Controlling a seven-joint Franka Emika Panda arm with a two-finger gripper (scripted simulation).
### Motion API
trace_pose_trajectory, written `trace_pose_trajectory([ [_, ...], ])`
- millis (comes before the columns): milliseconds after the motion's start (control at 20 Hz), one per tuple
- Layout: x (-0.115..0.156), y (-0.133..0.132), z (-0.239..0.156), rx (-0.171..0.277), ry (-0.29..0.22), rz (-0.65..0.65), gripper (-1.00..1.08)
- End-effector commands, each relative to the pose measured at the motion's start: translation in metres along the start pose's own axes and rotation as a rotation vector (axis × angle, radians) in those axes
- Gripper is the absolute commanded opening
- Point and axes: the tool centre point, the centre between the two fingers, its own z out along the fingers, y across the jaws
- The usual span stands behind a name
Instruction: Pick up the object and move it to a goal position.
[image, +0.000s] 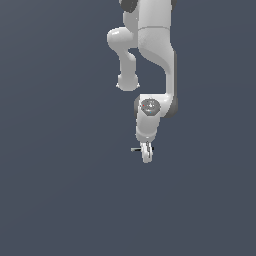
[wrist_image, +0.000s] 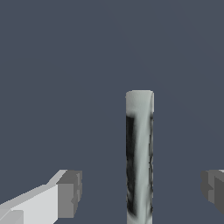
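Uniform dark slate-grey ground fills both views, with no edges or markings seen on it. White arm (image: 150, 45) is seen in the exterior view reaching down from the top edge, its wrist folded so that the gripper (image: 146, 154) points toward the ground near the middle of the picture. Rod (image: 136, 149) is seen there as a very small dark sliver lying crosswise at the level of the fingertips, sticking out toward the exterior view's left; its far end shows just past the gripper's right side. In the wrist view the rod (wrist_image: 140, 157) is shown close up between the two fingers: a narrow cylinder, mottled black and pale grey along its length, with a plain pale grey-white section at one end. Fingers are recorded as spread apart: one grey pad (wrist_image: 70, 194) is seen on one side of the rod and the other pad (wrist_image: 213, 189) on the opposite side, each with a clear strip of ground between it and the rod. No contact between pads and rod is seen
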Motion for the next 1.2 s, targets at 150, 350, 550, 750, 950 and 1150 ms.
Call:
trace_pose_trajectory([
  [150, 0.000, -0.001, 0.009, 0.001, 0.000, 0.000, 1.00],
  [350, 0.000, -0.001, 0.009, 0.001, 0.000, 0.000, -1.00],
  [550, 0.000, -0.001, 0.009, 0.001, 0.000, 0.000, -1.00],
  [750, 0.000, -0.001, 0.009, 0.001, 0.000, 0.000, -1.00],
  [950, 0.003, -0.003, 0.001, 0.001, 0.000, 0.000, -1.00],
  [1150, 0.010, -0.006, -0.017, 0.001, 0.000, 0.001, -1.00],
])
